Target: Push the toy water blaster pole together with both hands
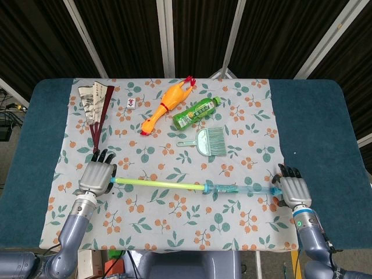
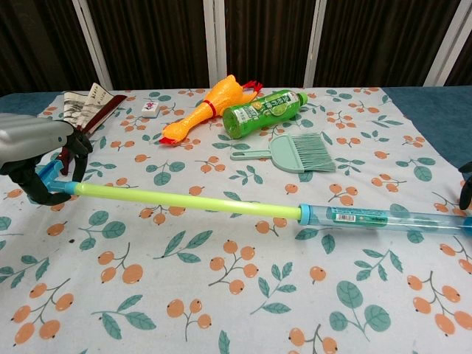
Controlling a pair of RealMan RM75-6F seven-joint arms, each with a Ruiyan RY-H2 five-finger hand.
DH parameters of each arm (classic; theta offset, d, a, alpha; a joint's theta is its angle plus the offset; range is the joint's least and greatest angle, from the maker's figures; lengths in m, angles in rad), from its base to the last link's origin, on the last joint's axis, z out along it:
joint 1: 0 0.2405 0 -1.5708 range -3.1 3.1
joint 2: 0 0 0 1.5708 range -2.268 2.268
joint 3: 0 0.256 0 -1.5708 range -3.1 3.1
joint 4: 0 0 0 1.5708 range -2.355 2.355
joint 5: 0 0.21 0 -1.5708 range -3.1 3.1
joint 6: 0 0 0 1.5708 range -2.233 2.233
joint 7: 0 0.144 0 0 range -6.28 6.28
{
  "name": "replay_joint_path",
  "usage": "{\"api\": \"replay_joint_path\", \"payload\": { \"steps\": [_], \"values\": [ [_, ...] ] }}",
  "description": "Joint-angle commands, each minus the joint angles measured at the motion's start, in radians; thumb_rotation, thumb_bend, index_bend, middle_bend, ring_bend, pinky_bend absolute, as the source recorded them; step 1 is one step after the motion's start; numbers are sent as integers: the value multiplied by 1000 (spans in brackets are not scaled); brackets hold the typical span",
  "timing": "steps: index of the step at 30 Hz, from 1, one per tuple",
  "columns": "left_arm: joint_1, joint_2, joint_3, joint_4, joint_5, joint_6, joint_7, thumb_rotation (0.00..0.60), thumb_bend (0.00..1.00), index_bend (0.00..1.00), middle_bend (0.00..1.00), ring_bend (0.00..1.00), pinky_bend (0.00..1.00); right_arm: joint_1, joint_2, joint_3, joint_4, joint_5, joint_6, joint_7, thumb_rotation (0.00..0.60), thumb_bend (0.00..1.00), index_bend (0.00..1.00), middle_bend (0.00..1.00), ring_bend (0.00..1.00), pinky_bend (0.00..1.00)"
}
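Toy water blaster pole (image 1: 192, 186) lies extended: yellow-green rod, clear blue barrel, seemingly flat.

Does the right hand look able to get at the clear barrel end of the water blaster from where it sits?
Probably yes: the right hand sits right at the barrel's end of the water blaster, with only bare cloth between them.

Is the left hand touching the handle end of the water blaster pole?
Touching. In the chest view the left hand has its fingers curled around the blue handle end of the water blaster pole.
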Motion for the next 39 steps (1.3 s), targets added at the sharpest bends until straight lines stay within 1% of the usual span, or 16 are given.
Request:
{"api": "replay_joint_path", "payload": {
  "steps": [1,13,18,22,28,32,39],
  "values": [
    [0,1,0,-1,-2,1,1,600,529,610,139,0,48,2,-4,-2,6,0,-4,1,600,332,387,4,0,0],
    [-1,-5,6,4,-6,2,1,600,529,610,139,0,48,9,-22,-2,15,-1,-14,10,600,331,391,4,0,0],
    [0,-7,12,4,0,2,1,600,529,610,139,0,48,10,-28,-3,22,4,-15,9,600,335,464,8,0,0],
    [0,-6,13,2,2,2,-2,600,529,611,139,0,48,10,-31,-1,26,7,-15,14,600,364,530,28,0,0],
    [1,-1,12,-2,5,4,-4,600,529,611,139,0,48,10,-28,5,23,1,-9,24,600,399,596,51,0,0],
    [2,3,12,-12,9,5,-8,600,529,611,139,0,48,12,-23,11,12,-2,-4,27,600,424,605,53,0,0],
    [4,7,21,-38,35,6,-13,600,529,614,140,0,48,17,-11,21,-22,-15,5,31,600,427,622,66,0,0]
  ]
}}
